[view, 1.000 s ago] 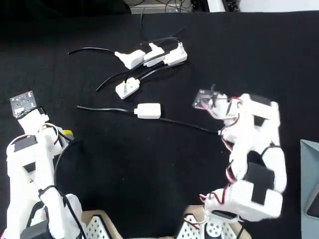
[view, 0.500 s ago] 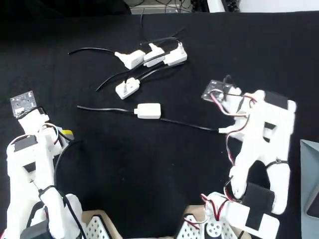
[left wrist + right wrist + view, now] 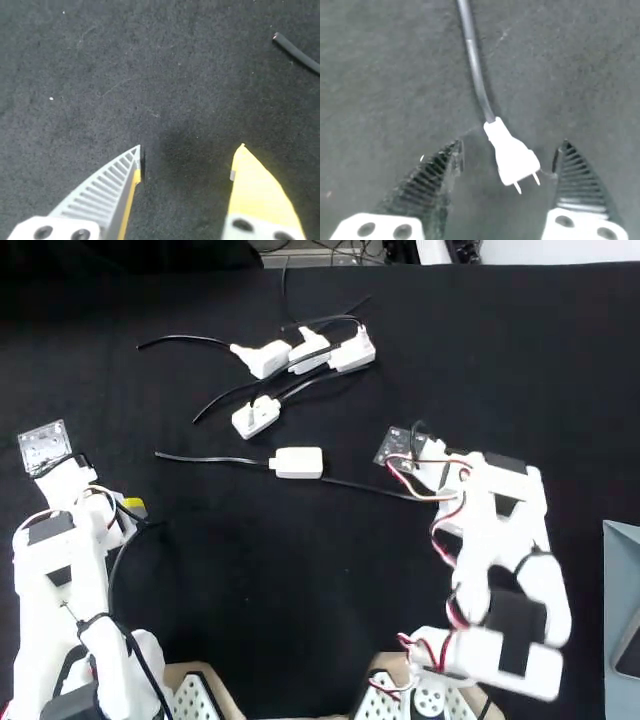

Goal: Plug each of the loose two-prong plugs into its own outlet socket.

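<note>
Right arm has swung back since half a second ago. Its wrist was stretched out toward 1 o'clock, and now it's shifted slightly left and sits over the thin black cable. Left arm hasn't budged at all.

In the right wrist view, the right claw is spread wide and holding nothing. Both its fingers are black ribbed plastic tapering to points. The two-prong plug lies flat on the cloth between them. It's a small white moulded body, narrow at the cable end and wider at the front, with two short metal prongs. It's clear of both fingers, though the prongs end nearer one of them. A smooth round cable runs away from its narrow end.

The left claw is also wide open and empty, over bare cloth at about 8 o'clock on the table. One finger is white with a ribbed face and a yellow edge, the other is solid yellow. A blunt black cord end lies well apart from it.

The table is covered in fuzzy black fabric. A lone rounded white block sits just toward 10 o'clock from the middle, with cable out of its left end. Four more white blocks are bunched at 11 to 12 o'clock, tangled in black leads. I can't tell which of them are sockets.
</note>
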`<state>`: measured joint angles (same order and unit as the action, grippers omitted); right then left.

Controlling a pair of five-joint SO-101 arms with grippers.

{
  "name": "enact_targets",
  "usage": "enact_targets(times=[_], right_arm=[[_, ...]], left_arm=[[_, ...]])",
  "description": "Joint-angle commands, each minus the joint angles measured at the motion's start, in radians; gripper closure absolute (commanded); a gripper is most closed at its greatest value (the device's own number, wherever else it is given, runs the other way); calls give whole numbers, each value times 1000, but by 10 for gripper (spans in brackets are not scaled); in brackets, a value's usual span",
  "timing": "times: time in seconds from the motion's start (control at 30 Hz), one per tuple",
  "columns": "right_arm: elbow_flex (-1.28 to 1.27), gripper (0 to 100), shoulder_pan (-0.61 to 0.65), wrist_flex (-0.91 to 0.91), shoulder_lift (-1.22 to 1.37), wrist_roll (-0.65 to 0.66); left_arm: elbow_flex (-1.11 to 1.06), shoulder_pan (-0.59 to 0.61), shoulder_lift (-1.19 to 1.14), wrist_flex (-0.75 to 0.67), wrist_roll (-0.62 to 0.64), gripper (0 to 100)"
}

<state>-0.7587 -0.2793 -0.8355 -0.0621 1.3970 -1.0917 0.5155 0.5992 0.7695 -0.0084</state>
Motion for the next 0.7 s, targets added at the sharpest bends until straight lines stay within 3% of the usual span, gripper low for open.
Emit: enact_targets(times=[0.0, 0.1, 0.23, 0.43, 0.67], right_arm=[[44, 720, -17, 49, 90, -15], [150, 799, -38, -38, 163, -15], [283, 992, -41, -221, 213, -15], [452, 986, -92, -445, 159, -18], [501, 987, -107, -532, 96, -46]], left_arm=[[12, -13, 20, -14, -2, 712], [12, -13, 20, -14, -2, 712], [12, -13, 20, -14, -2, 712], [12, -13, 20, -14, -2, 712], [12, -13, 20, -14, -2, 712]])
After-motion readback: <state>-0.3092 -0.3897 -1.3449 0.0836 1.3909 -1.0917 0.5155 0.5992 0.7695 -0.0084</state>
